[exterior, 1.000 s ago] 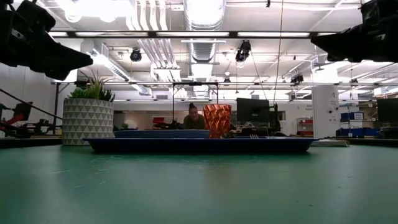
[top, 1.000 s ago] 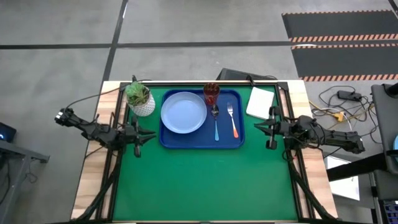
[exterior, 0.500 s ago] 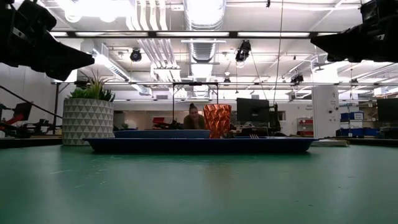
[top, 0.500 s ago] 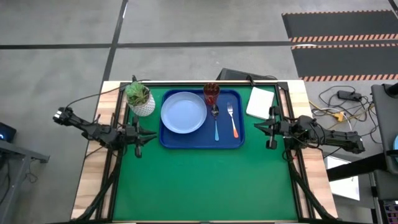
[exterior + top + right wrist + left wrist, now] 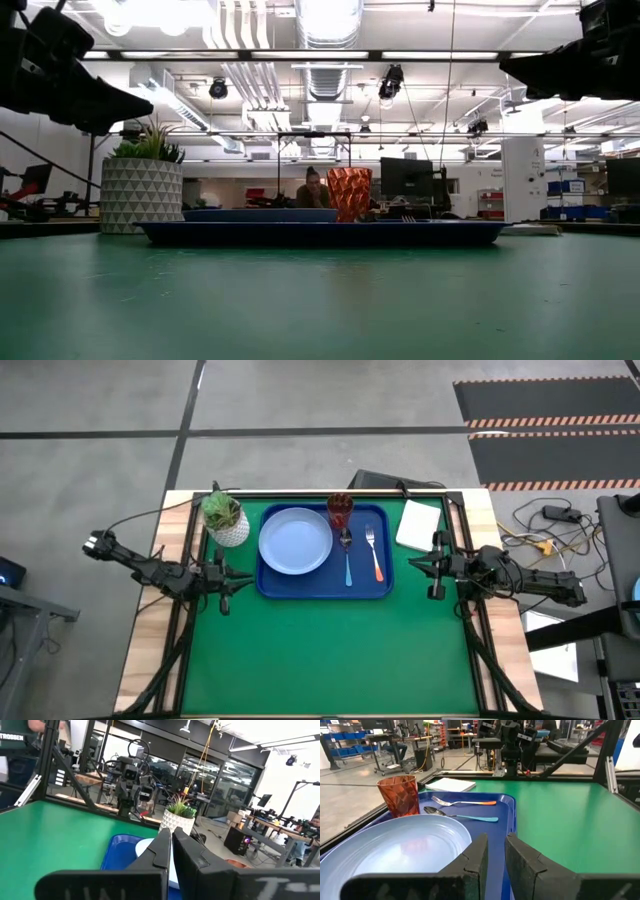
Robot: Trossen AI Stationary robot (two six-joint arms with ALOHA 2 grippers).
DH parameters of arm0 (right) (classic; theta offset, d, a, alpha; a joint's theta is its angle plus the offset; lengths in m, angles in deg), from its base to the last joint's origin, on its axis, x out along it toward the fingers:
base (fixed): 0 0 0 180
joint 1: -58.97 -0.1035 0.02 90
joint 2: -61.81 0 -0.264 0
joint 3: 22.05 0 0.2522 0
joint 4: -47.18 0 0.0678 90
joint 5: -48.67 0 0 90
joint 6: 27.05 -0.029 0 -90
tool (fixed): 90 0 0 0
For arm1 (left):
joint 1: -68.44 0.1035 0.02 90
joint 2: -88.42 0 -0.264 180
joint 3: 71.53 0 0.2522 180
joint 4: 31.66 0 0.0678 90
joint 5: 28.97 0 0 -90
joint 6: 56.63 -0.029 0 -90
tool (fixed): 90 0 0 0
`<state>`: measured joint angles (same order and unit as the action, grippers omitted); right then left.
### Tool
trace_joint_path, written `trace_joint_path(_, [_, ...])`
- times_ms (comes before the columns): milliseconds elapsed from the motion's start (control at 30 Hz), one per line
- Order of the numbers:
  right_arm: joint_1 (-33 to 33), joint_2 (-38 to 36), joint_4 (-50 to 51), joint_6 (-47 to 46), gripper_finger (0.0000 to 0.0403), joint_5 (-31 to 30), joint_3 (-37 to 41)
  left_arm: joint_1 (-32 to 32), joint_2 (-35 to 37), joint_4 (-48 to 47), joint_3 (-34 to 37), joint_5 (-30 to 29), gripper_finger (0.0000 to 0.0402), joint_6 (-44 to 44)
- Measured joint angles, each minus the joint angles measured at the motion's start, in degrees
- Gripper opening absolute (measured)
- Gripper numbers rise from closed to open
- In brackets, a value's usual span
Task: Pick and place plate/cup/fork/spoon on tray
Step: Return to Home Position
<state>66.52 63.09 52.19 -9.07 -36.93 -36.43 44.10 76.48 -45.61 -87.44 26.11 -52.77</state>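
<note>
The dark blue tray [image 5: 300, 586] lies at the far middle of the green mat. On it rest the pale blue plate [image 5: 295, 541], the red-orange cup [image 5: 340, 510] standing upright, the blue-handled spoon [image 5: 347, 558] and the orange-handled fork [image 5: 374, 555]. My left gripper [image 5: 243, 577] hovers just off the tray's left edge, its fingers a narrow gap apart, holding nothing; its wrist view looks over the plate [image 5: 405, 850]. My right gripper [image 5: 413, 565] hovers just off the tray's right edge, shut and empty.
A white pot with a green plant [image 5: 226, 518] stands at the tray's far left corner. A white rectangular block [image 5: 419, 524] lies right of the tray. The near half of the green mat [image 5: 330, 650] is bare. A person shows in the room beyond [image 5: 311, 186].
My left gripper has sunk a little toward the table; its fingers have not changed. Nothing on the tray has moved.
</note>
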Motion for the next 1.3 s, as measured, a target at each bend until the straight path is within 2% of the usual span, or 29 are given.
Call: trace_joint_path(1300, [0.00, 0.02, -0.01, 0.00, 0.0009, 0.00, 0.04, 0.00, -10.60, -0.22, 0.00, 0.00, 0.0044, -0.04])
